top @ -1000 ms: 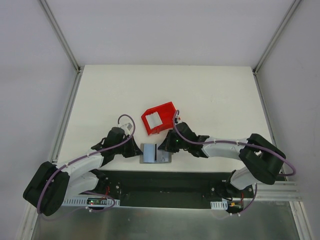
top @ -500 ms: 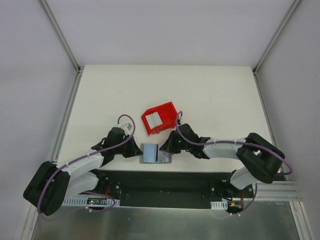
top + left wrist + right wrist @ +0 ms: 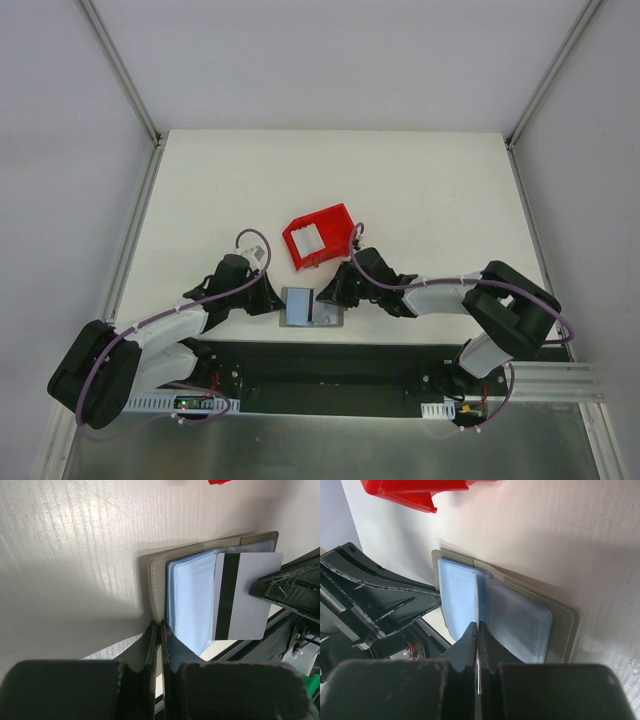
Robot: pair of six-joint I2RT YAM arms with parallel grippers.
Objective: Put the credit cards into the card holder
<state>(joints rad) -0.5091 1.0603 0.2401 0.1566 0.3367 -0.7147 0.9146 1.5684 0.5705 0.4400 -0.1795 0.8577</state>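
The grey card holder (image 3: 298, 308) lies open near the table's front edge, its light blue slotted inside facing up. My left gripper (image 3: 272, 300) is shut on its left cover edge, shown in the left wrist view (image 3: 160, 630). My right gripper (image 3: 332, 293) is shut on a white credit card with a black stripe (image 3: 245, 597). It holds the card tilted over the holder's (image 3: 190, 595) middle. In the right wrist view the card stands edge-on (image 3: 477, 600) between the jaws (image 3: 478, 627), at the middle fold of the holder (image 3: 520, 615).
A red plastic bin (image 3: 318, 235) lies tipped just behind the holder, a pale patch like a card inside it (image 3: 308, 238). The black base plate (image 3: 330, 365) runs along the table's front edge right below the holder. Walls rise at both table sides.
My right gripper has shifted slightly down with the card, closer over the open holder. The left gripper and the holder have stayed put.
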